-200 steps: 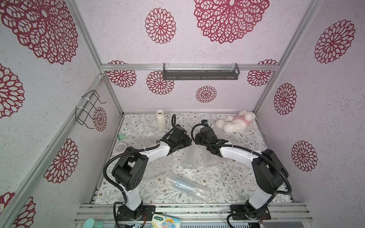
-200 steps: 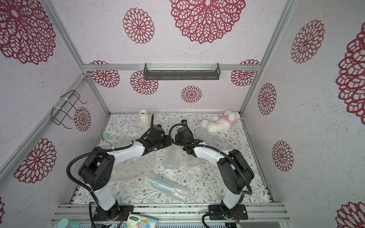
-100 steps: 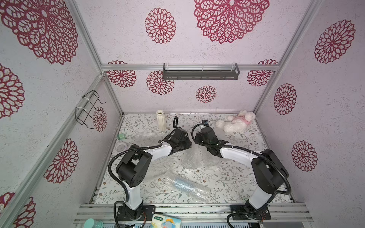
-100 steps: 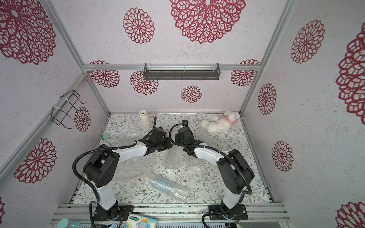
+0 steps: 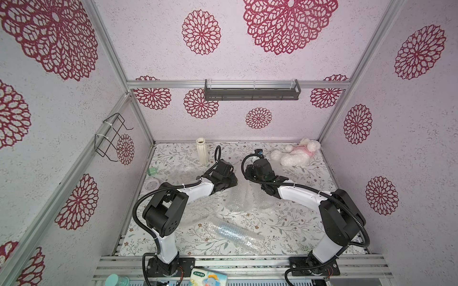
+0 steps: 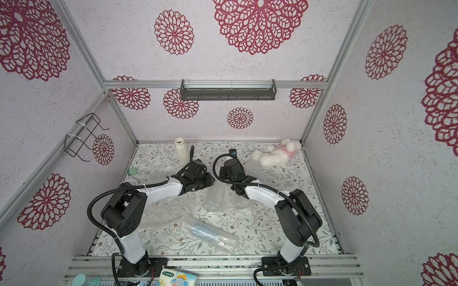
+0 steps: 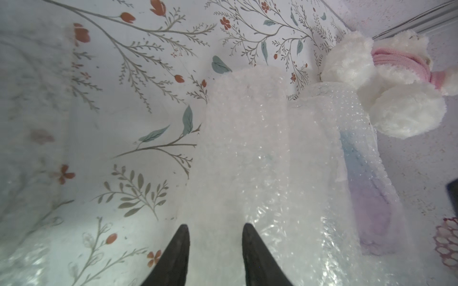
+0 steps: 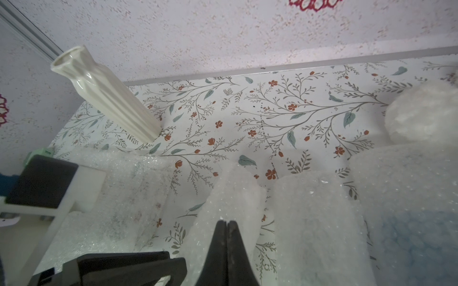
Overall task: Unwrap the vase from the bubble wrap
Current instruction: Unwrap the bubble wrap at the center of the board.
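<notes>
**Vase (image 7: 366,188) wrapped in bubble wrap (image 5: 247,201) at mid-table, one fold pinched**

Nearest the arms' bases, a wrapped roll (image 5: 235,234) is laid slantwise on the table (image 5: 297,222). A bluish ribbed shape can be made out inside it. It is touched by neither arm and lies well apart from both.

Beyond it, between the two wrists, the loose sheet is heaped. The blue-to-violet vase is seen only through the film in the wrist views. It is enclosed in the wrap, with one end turned toward the plush toy (image 5: 297,154).

The right gripper (image 8: 226,222) is closed tight, and a thin fold of the wrap appears to be pinched at its tips. This hold is judged to be kept so that the sheet can be drawn off the vase.

The left gripper (image 7: 215,227) is held with its jaws apart and a thicker band of wrap between them. Whether that band is pressed cannot be told. It is judged to be placed there to take the opposite side, so that the pull is resisted.

Farther back, a cream vase (image 5: 202,153) is stood upright and bare by the rear wall; nothing can be seen of what is inside it. The plush toy is laid in the rear corner.

A wire basket (image 5: 110,137) is fixed to the side wall and a dark shelf (image 5: 252,92) to the rear wall. Nothing is seen in either.
</notes>
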